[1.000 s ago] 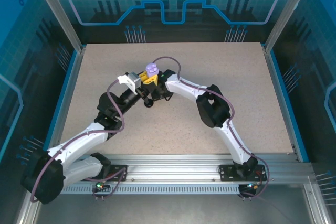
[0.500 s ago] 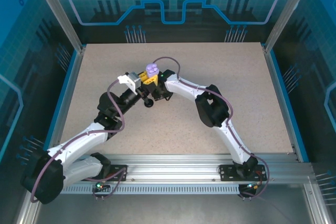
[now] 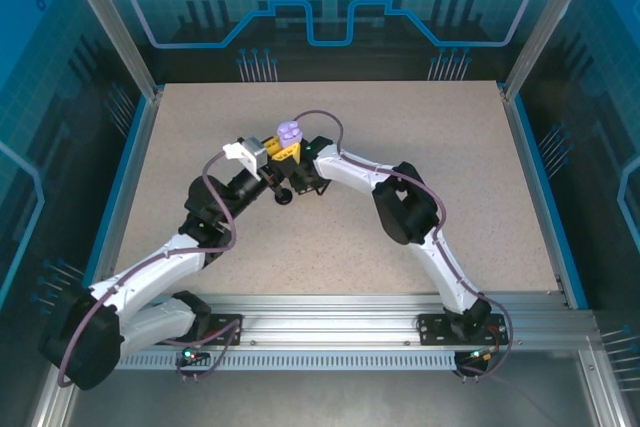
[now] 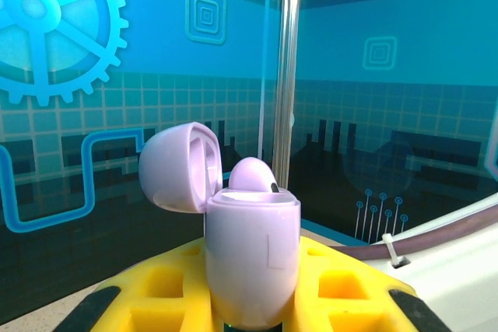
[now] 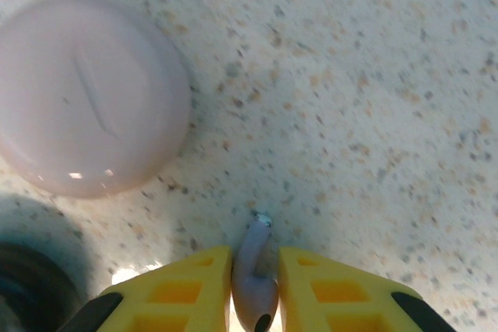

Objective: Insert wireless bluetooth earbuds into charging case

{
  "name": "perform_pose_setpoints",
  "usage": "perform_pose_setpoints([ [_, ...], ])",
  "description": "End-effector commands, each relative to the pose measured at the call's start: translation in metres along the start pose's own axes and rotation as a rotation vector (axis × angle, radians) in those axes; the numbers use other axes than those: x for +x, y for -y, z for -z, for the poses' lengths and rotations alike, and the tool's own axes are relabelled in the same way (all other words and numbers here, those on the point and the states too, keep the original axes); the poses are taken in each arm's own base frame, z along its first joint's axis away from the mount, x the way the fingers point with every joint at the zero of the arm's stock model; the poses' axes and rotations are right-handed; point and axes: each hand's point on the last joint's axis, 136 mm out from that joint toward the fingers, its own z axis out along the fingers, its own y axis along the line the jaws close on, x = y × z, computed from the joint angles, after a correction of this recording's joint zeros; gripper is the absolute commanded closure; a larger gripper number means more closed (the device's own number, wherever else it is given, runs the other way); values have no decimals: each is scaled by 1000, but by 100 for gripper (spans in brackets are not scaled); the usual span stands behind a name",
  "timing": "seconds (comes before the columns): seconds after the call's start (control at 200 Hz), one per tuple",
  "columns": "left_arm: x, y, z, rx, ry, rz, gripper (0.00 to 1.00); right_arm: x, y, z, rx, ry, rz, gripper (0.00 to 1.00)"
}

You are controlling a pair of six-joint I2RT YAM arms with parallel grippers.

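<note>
My left gripper (image 4: 253, 305) is shut on the lavender charging case (image 4: 253, 258) and holds it upright above the table. The case's lid (image 4: 177, 166) is flipped open to the left. One lavender earbud (image 4: 251, 174) sits in the case, its rounded head poking out. In the top view the case (image 3: 289, 133) is raised at the table's middle back. My right gripper (image 5: 255, 274), pointing straight down at the tabletop, is shut on a second lavender earbud (image 5: 253, 281), whose stem tip points away from the fingers toward the table. The yellow fingers (image 5: 183, 289) press it from both sides.
A pale pink round case (image 5: 85, 95), closed, lies on the speckled table (image 5: 373, 114) up and left of my right gripper. A black round object (image 5: 27, 289) sits at the lower left, seen from above as a dark knob (image 3: 283, 196). Both arms crowd together at centre.
</note>
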Motion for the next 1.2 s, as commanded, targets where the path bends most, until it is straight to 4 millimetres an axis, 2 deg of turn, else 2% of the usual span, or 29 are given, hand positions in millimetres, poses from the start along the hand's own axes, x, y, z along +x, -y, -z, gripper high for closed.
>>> perform_pose_setpoints([
  [0.0, -11, -3, 3, -12, 32, 5, 100, 3, 13, 24, 37, 26, -26, 78],
  [0.32, -10, 1, 3, 9, 24, 23, 100, 25, 41, 48, 76, 48, -64, 79],
  [0.655, -9, 3, 0, 28, 19, 44, 100, 57, 60, 70, 81, 56, -113, 79],
  [1.02, -8, 5, 0, 38, 13, 60, 100, 86, 56, 88, 14, 67, -189, 77],
  [1.19, -8, 5, -1, 39, 11, 72, 100, 75, 55, 86, 5, 74, -212, 76],
])
